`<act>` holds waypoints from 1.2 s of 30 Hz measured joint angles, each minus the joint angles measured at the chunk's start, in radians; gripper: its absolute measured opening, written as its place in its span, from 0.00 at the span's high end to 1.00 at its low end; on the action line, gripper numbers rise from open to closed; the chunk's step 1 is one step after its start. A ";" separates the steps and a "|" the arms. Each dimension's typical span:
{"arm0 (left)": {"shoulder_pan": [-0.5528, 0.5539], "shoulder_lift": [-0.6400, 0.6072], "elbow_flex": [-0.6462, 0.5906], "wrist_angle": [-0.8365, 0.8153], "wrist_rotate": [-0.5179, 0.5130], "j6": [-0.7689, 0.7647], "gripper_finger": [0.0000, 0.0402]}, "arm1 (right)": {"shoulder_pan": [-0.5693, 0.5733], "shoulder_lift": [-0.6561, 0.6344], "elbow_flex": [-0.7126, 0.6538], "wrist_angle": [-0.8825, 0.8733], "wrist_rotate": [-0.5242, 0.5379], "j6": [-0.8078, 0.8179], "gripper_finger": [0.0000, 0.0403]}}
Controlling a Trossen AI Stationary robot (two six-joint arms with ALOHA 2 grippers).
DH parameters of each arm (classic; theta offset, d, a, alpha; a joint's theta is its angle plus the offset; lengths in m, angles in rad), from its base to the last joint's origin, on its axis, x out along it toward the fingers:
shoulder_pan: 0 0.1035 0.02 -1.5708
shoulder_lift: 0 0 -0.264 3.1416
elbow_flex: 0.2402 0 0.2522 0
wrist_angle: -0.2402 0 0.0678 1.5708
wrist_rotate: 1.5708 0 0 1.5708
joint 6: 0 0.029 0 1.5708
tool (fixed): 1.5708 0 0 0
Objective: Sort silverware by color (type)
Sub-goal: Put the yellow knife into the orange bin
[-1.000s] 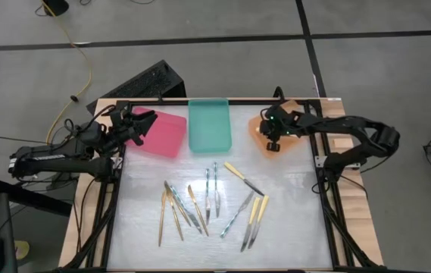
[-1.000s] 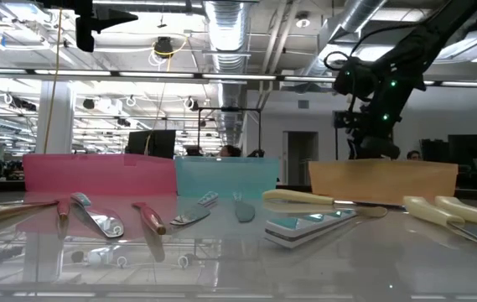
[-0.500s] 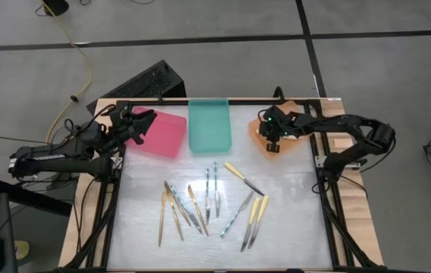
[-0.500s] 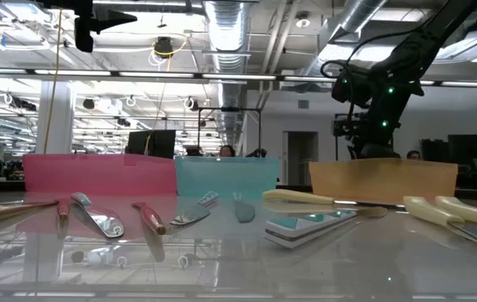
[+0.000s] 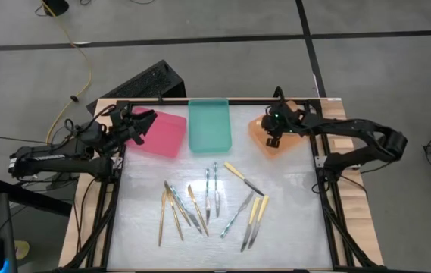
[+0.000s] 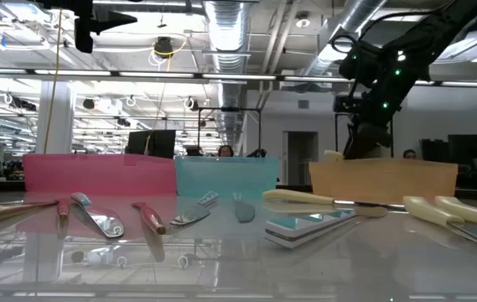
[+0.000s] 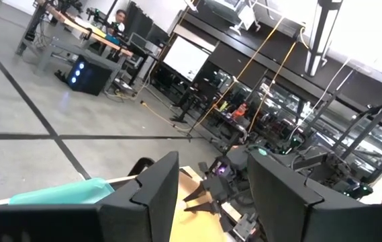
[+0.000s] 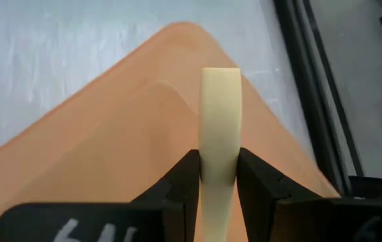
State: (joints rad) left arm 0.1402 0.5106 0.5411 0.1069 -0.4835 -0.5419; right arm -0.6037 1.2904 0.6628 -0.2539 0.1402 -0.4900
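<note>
Silverware: one pale-yellow-handled piece is pinched between the right hand's fingers, jaws narrowed onto the handle, handle end sticking out forward past the fingertips. Right hand hangs over the orange tray near the desk's far right corner; the piece isn't resting in the tray yet.

Step, as I read it: drop-off of a yellow piece into the orange tray. Next move calls for lowering into the tray, opening the fingers, then lifting clear without dragging the piece back out.

The other silverware lies loose mid-desk toward the near edge, colours mixed.

Teal tray sits at the far edge centre, pink tray toward the far left corner.

Left hand waits, fingers spread and empty, beside the pink tray.
</note>
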 joint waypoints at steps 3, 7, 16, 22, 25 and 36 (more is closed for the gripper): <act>0.000 0.000 0.000 -0.003 0.000 0.000 0.59 | 0.000 -0.003 0.000 -0.003 0.000 0.000 0.74; 0.000 0.000 0.000 -0.003 0.000 0.000 0.59 | 0.000 0.006 0.000 -0.017 0.000 0.001 0.74; 0.000 0.000 0.000 -0.004 0.034 0.000 0.59 | -0.001 0.007 0.000 -0.032 0.011 0.027 0.74; 0.000 0.000 0.000 -0.004 0.061 0.000 0.59 | -0.001 0.007 0.000 -0.031 0.014 0.058 0.74; 0.000 0.000 0.000 -0.004 0.083 0.000 0.59 | -0.001 0.007 0.000 -0.031 0.014 0.074 0.74; 0.000 0.000 0.000 -0.004 0.113 -0.029 0.59 | -0.001 0.007 0.000 -0.056 0.013 0.136 0.74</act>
State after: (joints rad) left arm 0.1402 0.5105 0.5407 0.1031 -0.3705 -0.5710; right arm -0.6044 1.2972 0.6628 -0.3102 0.1531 -0.3539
